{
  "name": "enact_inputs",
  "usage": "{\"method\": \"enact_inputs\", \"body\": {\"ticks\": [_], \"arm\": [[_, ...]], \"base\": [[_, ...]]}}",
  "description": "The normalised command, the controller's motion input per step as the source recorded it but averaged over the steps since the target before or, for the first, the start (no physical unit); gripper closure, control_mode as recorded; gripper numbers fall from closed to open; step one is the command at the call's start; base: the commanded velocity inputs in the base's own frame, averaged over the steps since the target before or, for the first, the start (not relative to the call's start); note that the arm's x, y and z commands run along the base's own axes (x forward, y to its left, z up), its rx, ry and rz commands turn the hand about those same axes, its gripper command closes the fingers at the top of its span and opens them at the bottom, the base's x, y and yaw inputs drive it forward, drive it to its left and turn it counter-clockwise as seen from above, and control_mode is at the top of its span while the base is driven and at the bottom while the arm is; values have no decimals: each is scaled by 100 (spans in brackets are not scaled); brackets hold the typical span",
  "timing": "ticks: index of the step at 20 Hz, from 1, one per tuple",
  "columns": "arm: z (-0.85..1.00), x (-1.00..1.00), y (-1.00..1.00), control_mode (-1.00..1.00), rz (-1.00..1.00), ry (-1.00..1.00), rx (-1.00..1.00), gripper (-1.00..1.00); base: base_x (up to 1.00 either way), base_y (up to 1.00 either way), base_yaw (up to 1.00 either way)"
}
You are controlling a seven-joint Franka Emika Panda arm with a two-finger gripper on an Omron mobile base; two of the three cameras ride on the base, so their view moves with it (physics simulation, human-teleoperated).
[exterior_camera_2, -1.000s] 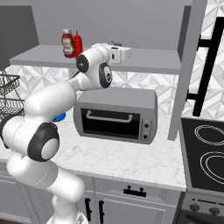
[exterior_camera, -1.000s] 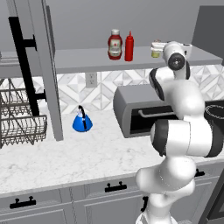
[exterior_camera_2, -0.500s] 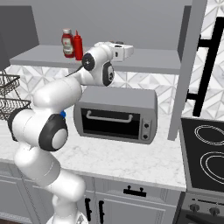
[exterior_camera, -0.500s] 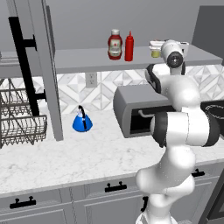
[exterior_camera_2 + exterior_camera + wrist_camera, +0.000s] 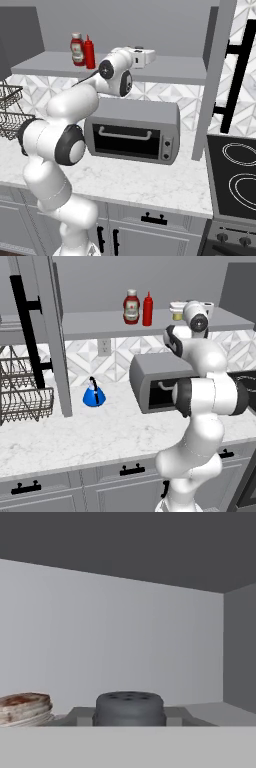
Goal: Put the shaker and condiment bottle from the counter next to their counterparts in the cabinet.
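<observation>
The cabinet (image 5: 100, 323) is seen as a long grey shelf up on the wall, with its tall door (image 5: 47, 331) swung open at the left in the left base view and the black bar handle (image 5: 25, 331) facing out. Under it the marbled tabletop (image 5: 75, 436) is spread over grey drawers (image 5: 115, 481). A grey toaster oven (image 5: 132, 132) is parked on the tabletop below the shelf, a stove (image 5: 235, 185) is found off to the right of it, and a wire rack (image 5: 22, 391) sits at the far left. A small blue kettle (image 5: 93, 396) is set between the rack and the oven.

The arm (image 5: 65, 120) is stretched up from the base to shelf height, and the pincer (image 5: 142, 56) is held level over the shelf (right around the middle of it in the right base view).

On the shelf, the ketchup bottle (image 5: 131, 307) and the red bottle (image 5: 147, 309) are stood side by side, just about touching, well left of the pincer. The yellow shaker (image 5: 175, 310) is parked just beside the hand, its light cap showing at the left of the hand view.

The shaker (image 5: 130, 708) is seen from the hand camera with its grey holed cap sitting between the fingers (image 5: 80, 716), so the pincer looks closed around it (whether it's resting on the shelf can't be told).
</observation>
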Motion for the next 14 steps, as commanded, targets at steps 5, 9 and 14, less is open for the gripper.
{"method": "enact_inputs", "body": {"ticks": [5, 9, 14], "arm": [[-7, 0, -25, -100, 3, 0, -6, -100], [0, -11, -48, -100, 0, -1, -1, -100], [1, -36, -33, -100, 0, -7, 0, -100]], "base": [[0, 0, 0], [0, 0, 0], [0, 0, 0]]}}
